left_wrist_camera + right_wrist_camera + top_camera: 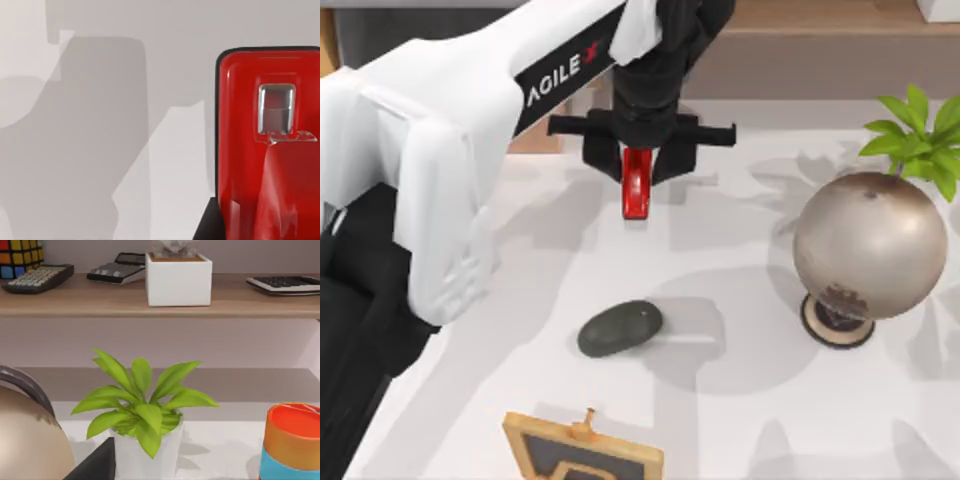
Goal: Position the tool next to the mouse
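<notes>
1. The left arm reaches in from the table's left edge toward the far centre. Its left end effector (pixel 638 165) hangs at about 12 o'clock from the table's middle, fingers closed on the upper end of the red tool (pixel 637 188), which points down from the grip toward the table (pixel 720 420).
2. In the left wrist view the tool (pixel 270 150) is close to the camera, a glossy red body with a small metal catch; whether it is touching the table or hanging just above it cannot be told.
3. The mouse (pixel 619 328) lies near the table's centre, at roughly 6 o'clock from the tool and well apart from it.
4. Judging by this, the grasp is done; carrying the tool toward the mouse, setting it down just beside it and letting go are left.
5. The metallic globe on a stand (pixel 868 247) and the potted plant (pixel 920 135) sit at 3 o'clock, off the likely path.
6. The right end effector's state cannot be told; its wrist camera faces the plant (pixel 142 405) and a shelf (pixel 150 302).
</notes>
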### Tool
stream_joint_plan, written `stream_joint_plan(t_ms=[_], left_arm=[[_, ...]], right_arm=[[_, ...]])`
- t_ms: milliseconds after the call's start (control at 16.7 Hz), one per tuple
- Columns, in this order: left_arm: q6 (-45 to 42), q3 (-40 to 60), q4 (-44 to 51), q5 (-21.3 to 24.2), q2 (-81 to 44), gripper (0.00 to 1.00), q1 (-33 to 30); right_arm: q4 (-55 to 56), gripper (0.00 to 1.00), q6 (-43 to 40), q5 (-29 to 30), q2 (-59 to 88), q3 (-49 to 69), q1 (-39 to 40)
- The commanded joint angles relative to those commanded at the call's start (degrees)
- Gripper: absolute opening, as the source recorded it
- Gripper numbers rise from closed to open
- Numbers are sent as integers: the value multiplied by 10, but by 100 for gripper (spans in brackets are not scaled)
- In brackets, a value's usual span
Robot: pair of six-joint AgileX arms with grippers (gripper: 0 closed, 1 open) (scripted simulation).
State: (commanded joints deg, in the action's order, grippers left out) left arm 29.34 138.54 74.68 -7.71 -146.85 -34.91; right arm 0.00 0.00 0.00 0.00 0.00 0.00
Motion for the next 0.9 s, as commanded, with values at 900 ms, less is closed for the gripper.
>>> stream_joint_plan(t_ms=[900], left_arm=[[-4, -44, -42, -1, -20, 0, 21]], right_arm=[[0, 100, 0, 0, 0, 0, 0]])
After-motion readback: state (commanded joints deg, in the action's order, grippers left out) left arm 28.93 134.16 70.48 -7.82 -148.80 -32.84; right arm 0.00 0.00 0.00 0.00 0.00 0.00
